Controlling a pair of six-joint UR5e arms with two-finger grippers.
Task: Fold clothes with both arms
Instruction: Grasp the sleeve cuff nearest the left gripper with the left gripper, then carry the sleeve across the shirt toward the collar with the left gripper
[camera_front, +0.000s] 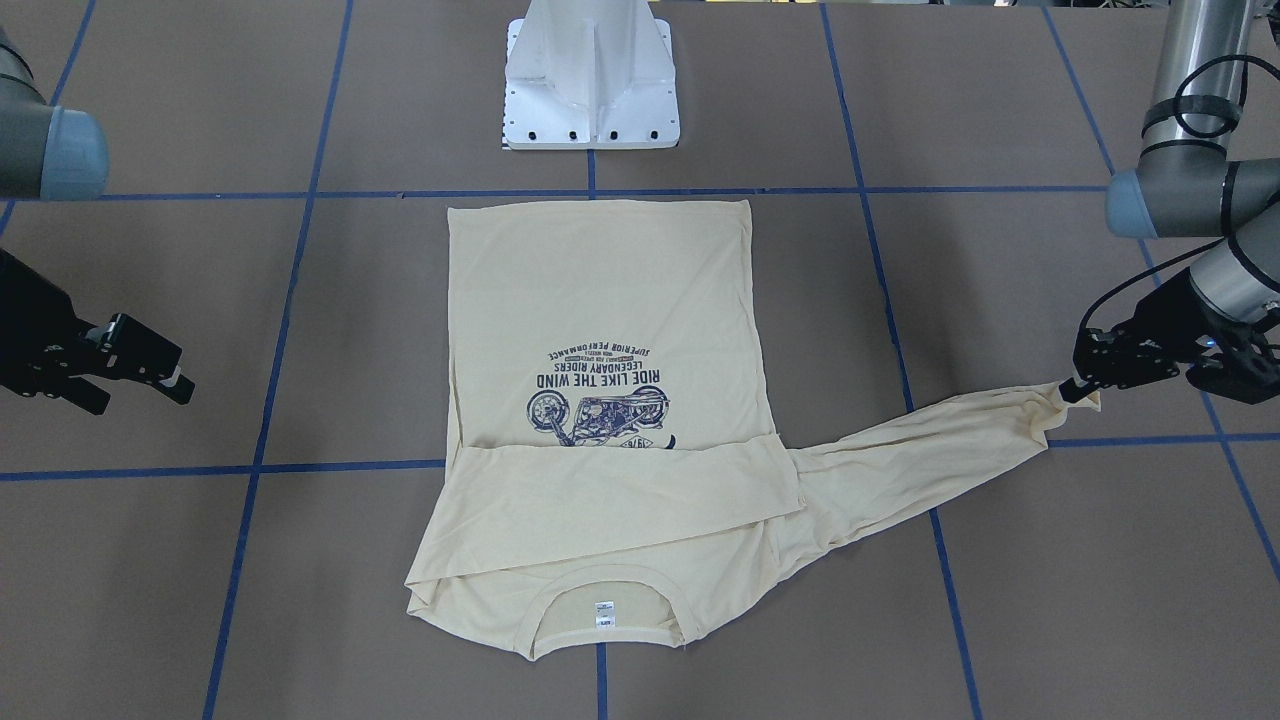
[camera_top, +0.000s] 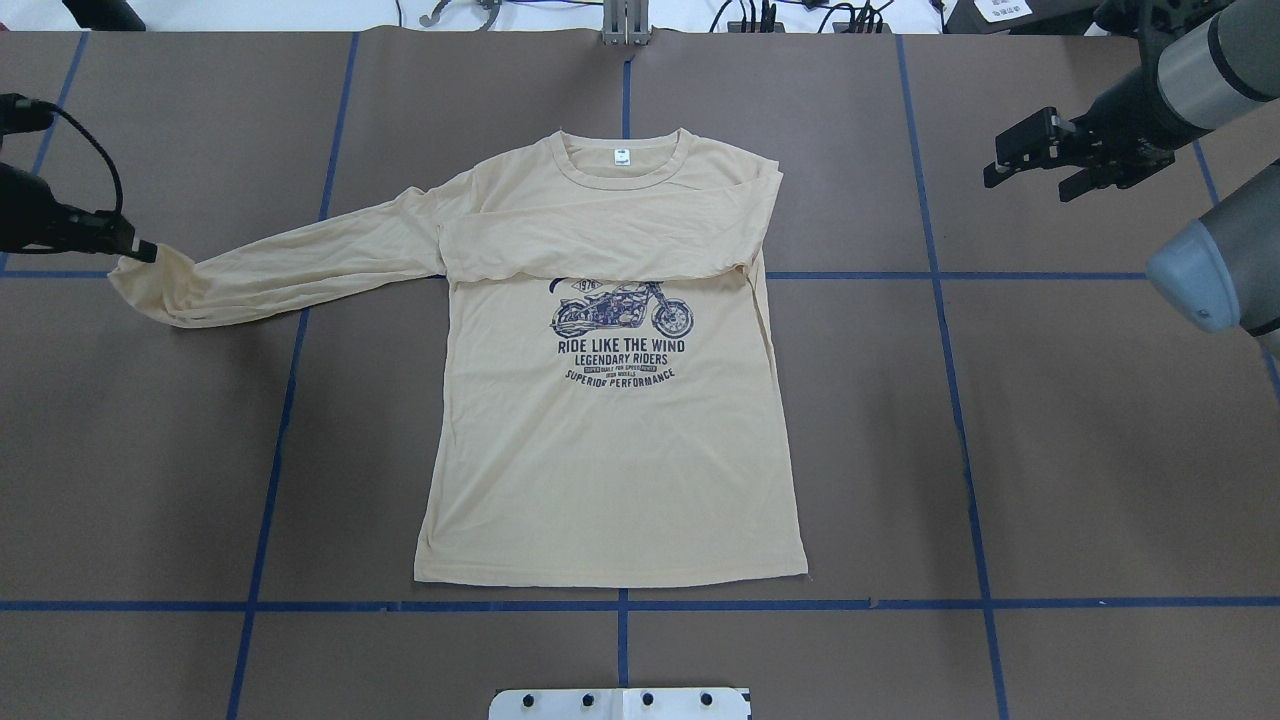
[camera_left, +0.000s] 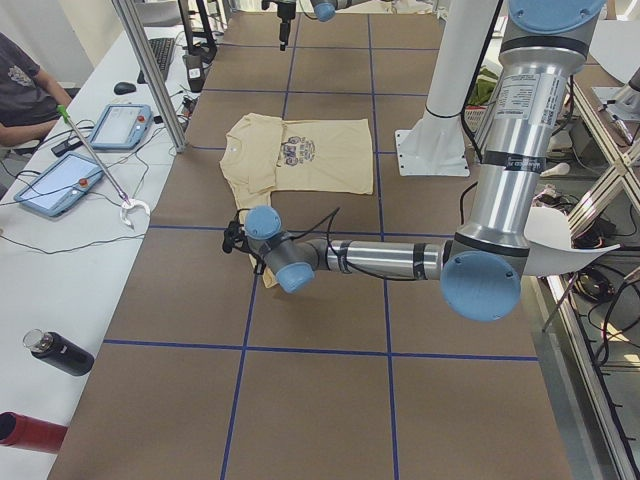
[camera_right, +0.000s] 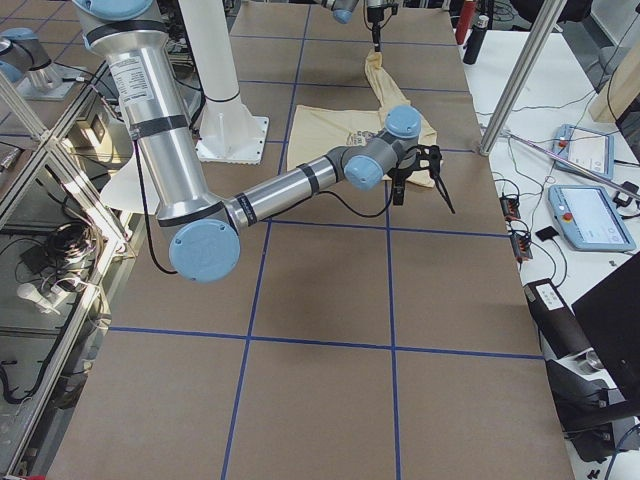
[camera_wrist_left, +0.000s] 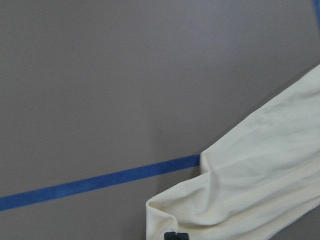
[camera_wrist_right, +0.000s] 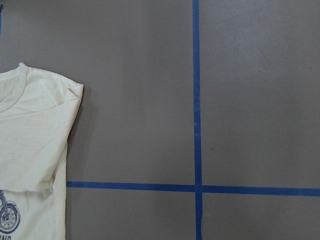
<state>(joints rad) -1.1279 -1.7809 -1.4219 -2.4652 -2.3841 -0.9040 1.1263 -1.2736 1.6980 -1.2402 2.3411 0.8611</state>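
The cream-yellow long-sleeved T-shirt (camera_top: 610, 450) lies flat on the table, print up, with its collar and white neck label (camera_top: 622, 156) at the far side. One sleeve is folded across the chest (camera_top: 600, 245), above the motorcycle print. The other sleeve (camera_top: 290, 265) stretches out to the view's left in the overhead view. My left gripper (camera_top: 140, 250) is shut on the cuff of that sleeve (camera_front: 1045, 405) and holds it slightly off the table; the left wrist view shows the cuff (camera_wrist_left: 165, 220) at the fingertips. My right gripper (camera_top: 1000, 160) hovers open and empty, off the shirt's right side.
The white pedestal base (camera_front: 590, 80) stands just behind the shirt's hem. Blue tape lines (camera_top: 960, 400) divide the brown table surface. A side table with tablets (camera_left: 120, 125), bottles (camera_left: 60, 352) and a seated person (camera_left: 25, 90) runs along the far edge.
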